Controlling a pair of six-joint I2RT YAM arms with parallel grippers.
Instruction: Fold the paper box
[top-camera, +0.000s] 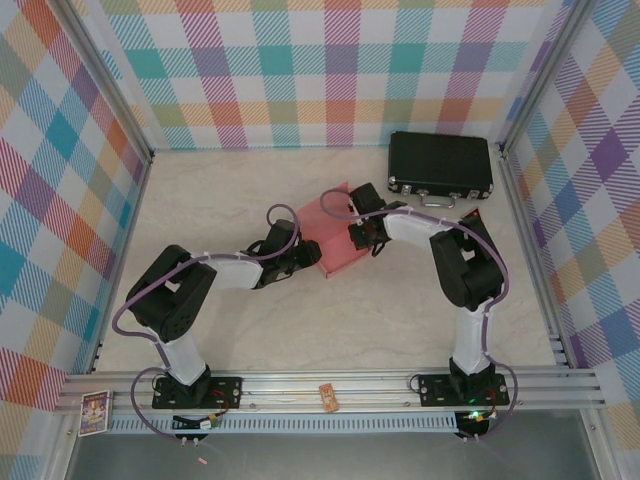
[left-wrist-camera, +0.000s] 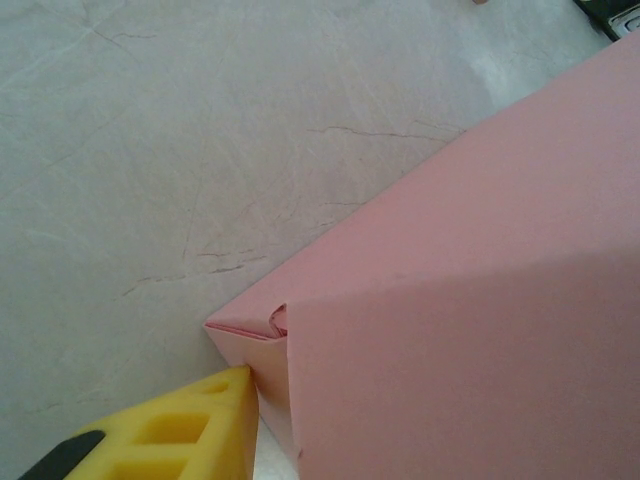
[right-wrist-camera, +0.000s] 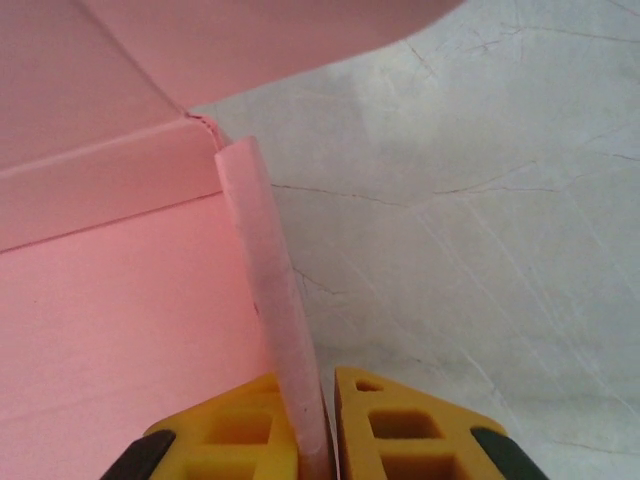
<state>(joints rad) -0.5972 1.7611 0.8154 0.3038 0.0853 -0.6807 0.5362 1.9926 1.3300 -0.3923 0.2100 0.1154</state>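
Note:
The pink paper box (top-camera: 328, 232) lies partly folded at mid-table between both arms. My left gripper (top-camera: 303, 258) is at its near-left edge. In the left wrist view one yellow finger (left-wrist-camera: 215, 420) presses the box's end wall (left-wrist-camera: 250, 350) at a corner with a tucked flap, while the other finger is hidden behind the pink panel (left-wrist-camera: 470, 330). My right gripper (top-camera: 362, 236) is at the box's right side. In the right wrist view that gripper (right-wrist-camera: 328, 390) is shut on a thin upright pink flap (right-wrist-camera: 270, 280), pinched between its yellow fingers, with the box's floor (right-wrist-camera: 120, 330) to the left.
A black hard case (top-camera: 440, 165) with a handle lies at the back right, close behind the right arm. A tiny tan block (top-camera: 328, 397) sits on the front rail. Checkered walls (top-camera: 60, 200) enclose the table on three sides.

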